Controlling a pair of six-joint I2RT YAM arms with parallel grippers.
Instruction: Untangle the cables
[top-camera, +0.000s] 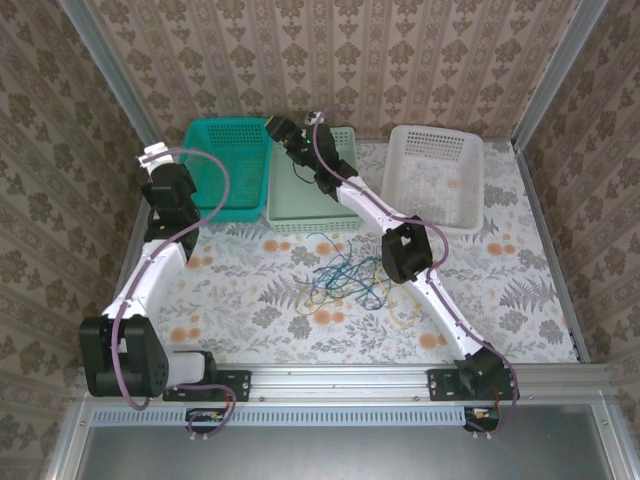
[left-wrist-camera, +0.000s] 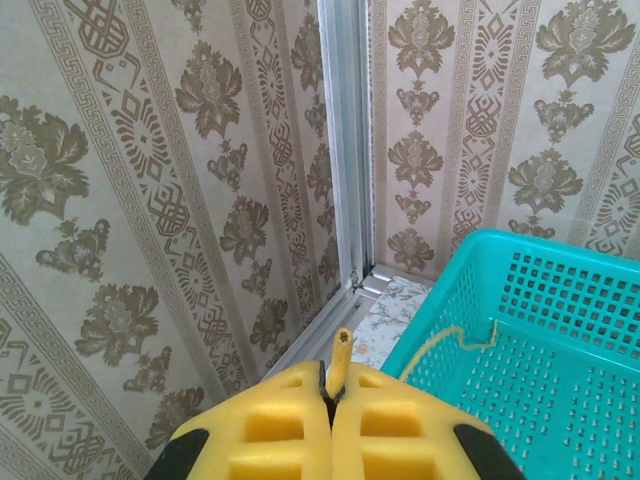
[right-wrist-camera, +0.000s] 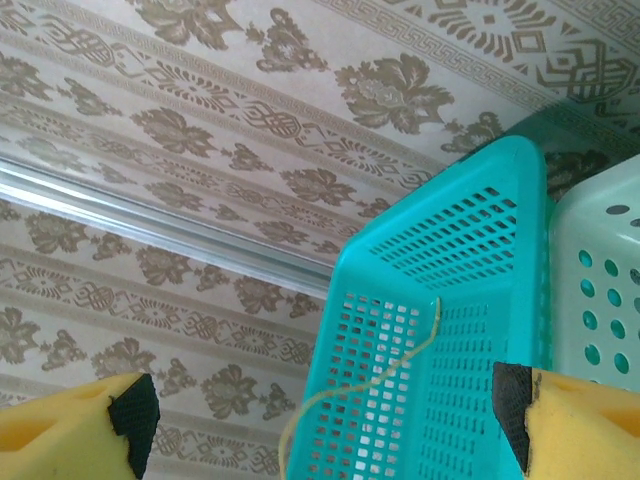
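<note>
cables (top-camera: 340, 275) mostly knotted at centre of table (top-camera: 230, 300); yellow cable (left-wrist-camera: 341, 352) pinched in closed left gripper (left-wrist-camera: 330, 400), trailing into teal basket (left-wrist-camera: 560, 290). right gripper (right-wrist-camera: 322, 415) wide open, empty. blue, green ones not yet separated.

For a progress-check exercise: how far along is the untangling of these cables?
Done: one yellow cable looks pulled free, trailing into the teal basket. In hand: the left fingers are shut on its end; the right fingers are open over that basket. Left: a knot of blue, green and yellow cables lies on the table.
</note>
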